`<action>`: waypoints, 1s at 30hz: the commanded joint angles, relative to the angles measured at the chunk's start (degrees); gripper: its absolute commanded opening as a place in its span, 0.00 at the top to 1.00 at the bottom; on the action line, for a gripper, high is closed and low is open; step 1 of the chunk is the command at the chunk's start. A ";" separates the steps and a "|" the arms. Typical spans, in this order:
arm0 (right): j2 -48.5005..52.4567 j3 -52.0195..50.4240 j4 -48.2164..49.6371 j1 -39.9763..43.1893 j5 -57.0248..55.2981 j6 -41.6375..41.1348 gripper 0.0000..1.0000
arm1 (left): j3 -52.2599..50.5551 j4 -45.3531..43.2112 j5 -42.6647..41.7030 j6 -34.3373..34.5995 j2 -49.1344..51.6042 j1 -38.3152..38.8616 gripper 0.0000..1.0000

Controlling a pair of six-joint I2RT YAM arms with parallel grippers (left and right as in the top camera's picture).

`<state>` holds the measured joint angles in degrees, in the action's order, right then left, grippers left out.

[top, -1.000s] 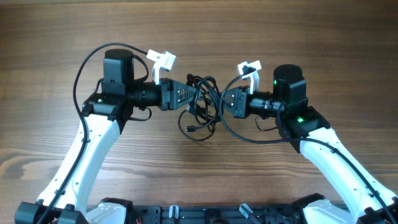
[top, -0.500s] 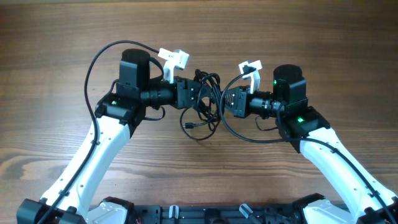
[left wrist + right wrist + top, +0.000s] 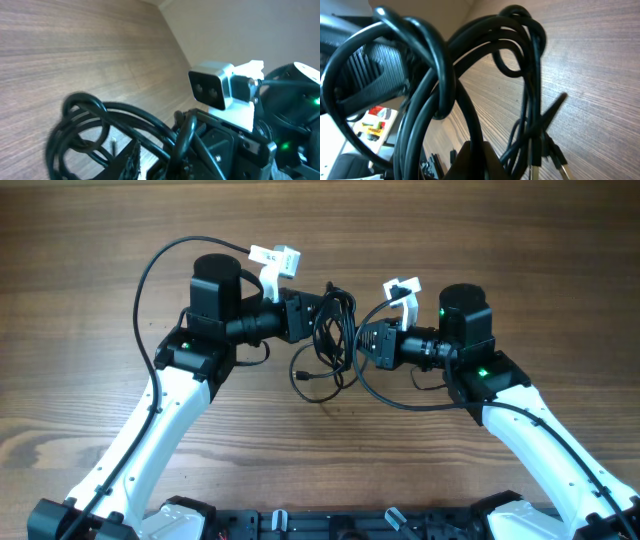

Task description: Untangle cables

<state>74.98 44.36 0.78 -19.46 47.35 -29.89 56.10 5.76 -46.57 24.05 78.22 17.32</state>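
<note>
Held in the air between the two tool tips: cables (image 3: pixel 332 345), one knotted black bundle with its loops overlapping, none separated. One loop trails toward the robot base, with a plug end (image 3: pixel 303 377) hanging loose above the wood. In the right wrist view the cables (image 3: pixel 445 85) fill the frame, thick loops crossing, and two metal-tipped plugs point down at lower right. In the left wrist view the cables (image 3: pixel 90 125) loop across the lower left, blurred close to the lens.

Right tool (image 3: pixel 354 342) is at the bundle's right edge, jaws closed. Strands converge at its tip in the right wrist view, so it reads as pinched on the cables.

Left tool (image 3: pixel 318 318) is pushed into the bundle's upper left, touching it. Its fingers are buried in loops, gapped, not clamped on a strand; I cannot tell whether they're closing.

Arms point inward, facing each other across the bundle. Right arm's white camera housing (image 3: pixel 212 90) shows just past the bundle. A thicker arm wire (image 3: pixel 385 402) sags below the right tool. Surface (image 3: pixel 100 250) is brown wood grain.
</note>
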 commanded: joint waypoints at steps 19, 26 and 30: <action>0.57 0.96 -6.95 -0.46 -24.09 13.81 0.96 | 0.15 18.45 18.27 -9.18 -0.85 -2.43 0.96; 0.57 0.96 -0.96 -0.46 -32.54 21.00 0.96 | 0.15 25.40 20.72 -17.88 -0.85 -5.16 0.96; 0.57 0.96 5.86 -0.46 -34.10 27.02 0.96 | 0.15 25.42 20.74 -19.26 -0.48 -5.18 0.96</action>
<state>75.66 44.34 2.46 -22.46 26.24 -8.21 56.62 29.10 -32.80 9.13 78.00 14.68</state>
